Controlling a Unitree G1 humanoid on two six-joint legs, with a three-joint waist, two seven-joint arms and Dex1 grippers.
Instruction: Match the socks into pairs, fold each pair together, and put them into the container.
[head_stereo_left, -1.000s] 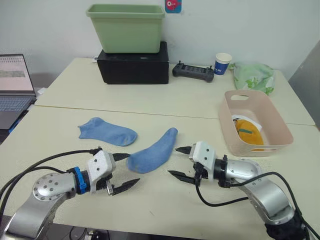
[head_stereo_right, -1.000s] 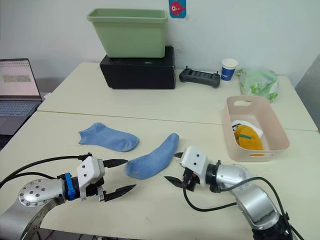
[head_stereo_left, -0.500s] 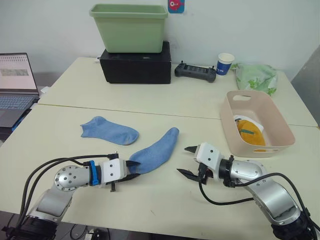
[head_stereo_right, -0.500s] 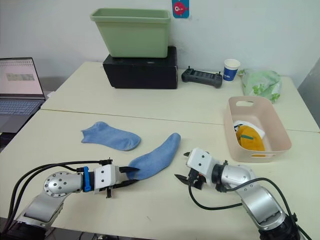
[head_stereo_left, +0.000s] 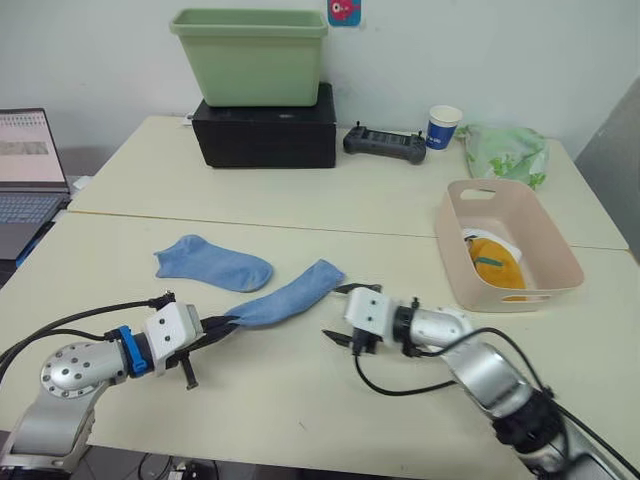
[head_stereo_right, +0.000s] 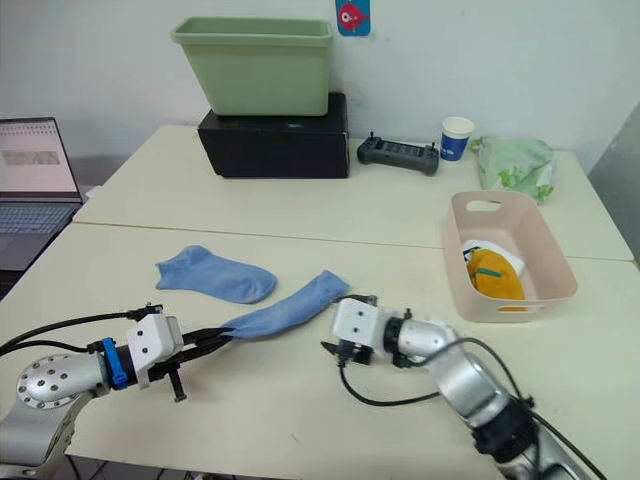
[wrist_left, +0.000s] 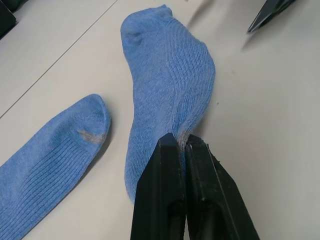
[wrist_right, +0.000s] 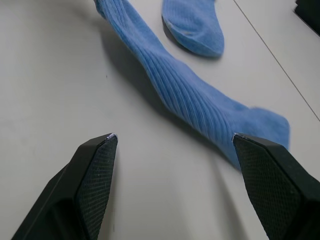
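— Work surface status? Cream table (head_stereo_left: 400, 200); pink container (head_stereo_left: 560, 262) at right holds yellow and white socks (head_stereo_left: 495, 265).

— Blue socks? One blue sock (head_stereo_left: 212, 264) lies flat. Left gripper (head_stereo_left: 222, 323) is clamped onto the toe end of the second blue sock (head_stereo_left: 285, 296), stretched toward the right gripper (head_stereo_left: 340, 313), whose fingers are spread wide beside its cuff.

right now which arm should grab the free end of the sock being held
Right. The right gripper is open beside the free end of the sock; the left gripper is shut on its other end.
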